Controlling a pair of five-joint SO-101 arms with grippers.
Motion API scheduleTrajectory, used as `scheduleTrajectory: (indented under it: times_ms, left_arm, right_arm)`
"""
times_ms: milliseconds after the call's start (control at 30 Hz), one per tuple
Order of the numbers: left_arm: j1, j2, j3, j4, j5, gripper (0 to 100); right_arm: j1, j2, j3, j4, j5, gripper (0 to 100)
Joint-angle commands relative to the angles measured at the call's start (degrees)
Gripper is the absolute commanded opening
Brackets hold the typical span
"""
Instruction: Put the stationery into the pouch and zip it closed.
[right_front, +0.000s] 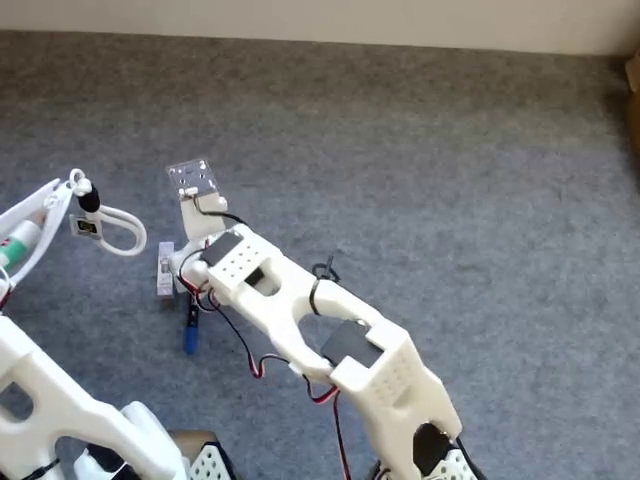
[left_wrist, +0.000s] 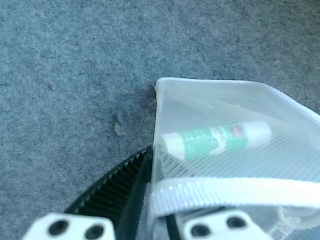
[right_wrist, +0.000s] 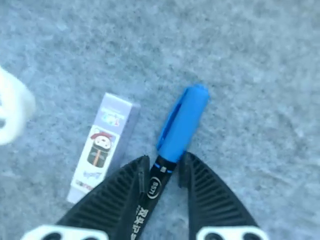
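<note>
High view: the left gripper (right_front: 8, 272) holds the pouch (right_front: 45, 225). The right gripper (right_front: 188, 292) is down over a pen (right_front: 190, 335) on the carpet (right_front: 450, 200), with a small box (right_front: 165, 272) just beside it.

Left wrist view: the jaws are clamped on the pouch's edge, and a glue stick (left_wrist: 215, 141) lies inside the pouch.

Right wrist view: the jaws are narrow and are closing around the pen's barrel.

Rough carpet, sheer mesh, shiny plastic.
The tabletop (right_front: 450, 150) is covered in grey, matt, rough carpet-like cloth. The pouch (left_wrist: 240, 112) is translucent ribbed mesh with a woven white cloth strap (left_wrist: 235, 192); the glue stick (left_wrist: 215, 141) inside looks like smooth plastic. The pen (right_wrist: 181, 122) has a glossy blue plastic cap, and the box (right_wrist: 103, 145) is printed card. The right tool (right_wrist: 165, 161) is matt, ribbed black plastic, and the arms (right_front: 300, 300) are matt white plastic.
</note>
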Motion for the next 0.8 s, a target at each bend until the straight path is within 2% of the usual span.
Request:
scheduleTrajectory:
  times_ms: [0, 233, 533, 767]
  left_arm:
    - [1.1, 0.0, -0.9, -1.1, 0.4, 1]
    - [1.1, 0.0, -0.6, -1.1, 0.4, 1]
    - [1.2, 0.0, -0.6, -1.1, 0.4, 1]
    - [1.3, 0.0, -0.6, -1.1, 0.4, 1]
  right_arm:
    - [-0.8, 2.2, -4.7, 6.9, 3.5, 0.4]
    - [2.0, 2.2, -8.2, 18.1, 9.4, 0.8]
    - [7.6, 1.8, -8.2, 22.5, 21.7, 0.8]
    - [8.7, -1.8, -8.2, 26.6, 25.1, 0.8]
